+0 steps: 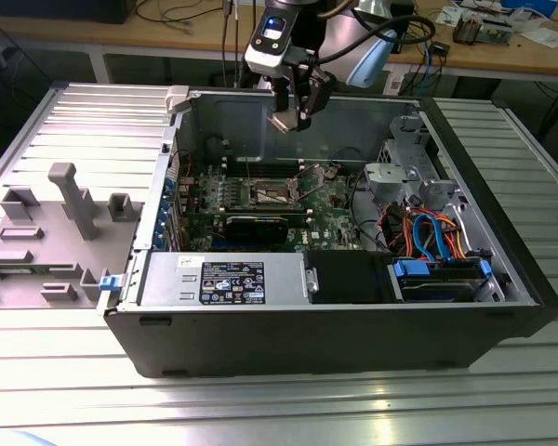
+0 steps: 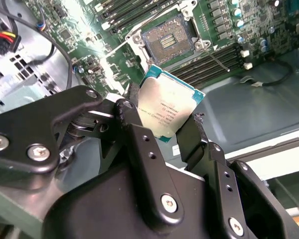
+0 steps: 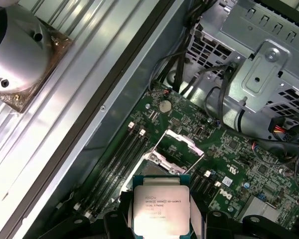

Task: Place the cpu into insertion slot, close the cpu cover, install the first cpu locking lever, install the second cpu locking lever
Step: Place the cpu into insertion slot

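The fingers (image 2: 139,137) were pinched narrow on two opposite edges of the cpu (image 2: 170,110). The gripper (image 2: 165,117) held it in the air over the open computer case (image 1: 307,339), well clear of the board. The insertion slot (image 2: 169,39) lay below it with its dark centre bare, so the chip was not yet seated.

From where I stood, the risk looked plain. The chip was held only by its rim, and I could not tell whether it hung level with the board. If it came down crooked or off-centre, I judged a corner could dig into the socket's contact field, or the chip could slip in the grip.

The cpu cover (image 3: 185,142) stood tipped up on its hinge right beside the socket. A descent on the wrong line could have clipped its edge. A thin wire lever (image 2: 215,56) also angled out just beside the socket.

Further out, rows of memory slots (image 3: 117,159) flanked the socket, and a coin battery (image 3: 164,105) sat a little beyond the raised cover. The metal drive cage (image 3: 261,69) and a bundle of orange and blue cables (image 1: 428,232) crowded the exterior view's right, apart from the socket.

A grey fixture tray (image 1: 37,251) rested on the ribbed table (image 1: 260,409) at the exterior view's left, well away from the work.
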{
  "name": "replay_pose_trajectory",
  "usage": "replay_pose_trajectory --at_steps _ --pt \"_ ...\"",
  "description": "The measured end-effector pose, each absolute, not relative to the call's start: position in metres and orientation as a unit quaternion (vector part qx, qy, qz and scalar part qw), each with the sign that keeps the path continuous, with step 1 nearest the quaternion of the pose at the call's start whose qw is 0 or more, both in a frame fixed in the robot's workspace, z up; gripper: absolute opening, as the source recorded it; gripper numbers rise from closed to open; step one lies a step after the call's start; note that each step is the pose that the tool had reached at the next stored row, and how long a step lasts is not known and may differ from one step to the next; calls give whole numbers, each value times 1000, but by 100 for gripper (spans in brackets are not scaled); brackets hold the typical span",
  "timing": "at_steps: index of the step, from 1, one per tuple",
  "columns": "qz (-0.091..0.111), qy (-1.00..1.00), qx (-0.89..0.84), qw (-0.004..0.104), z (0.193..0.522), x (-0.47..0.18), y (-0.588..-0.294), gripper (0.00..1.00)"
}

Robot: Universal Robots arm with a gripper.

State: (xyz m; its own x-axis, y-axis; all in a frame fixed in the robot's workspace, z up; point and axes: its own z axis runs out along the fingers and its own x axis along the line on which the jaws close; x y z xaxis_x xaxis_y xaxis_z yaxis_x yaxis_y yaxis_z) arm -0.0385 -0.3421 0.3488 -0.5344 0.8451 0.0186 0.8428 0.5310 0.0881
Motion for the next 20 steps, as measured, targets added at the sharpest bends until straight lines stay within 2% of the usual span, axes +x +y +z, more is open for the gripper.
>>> replay_pose_trajectory --at_steps 20 --pt "43 871 490 14 348 -40 -342 54"
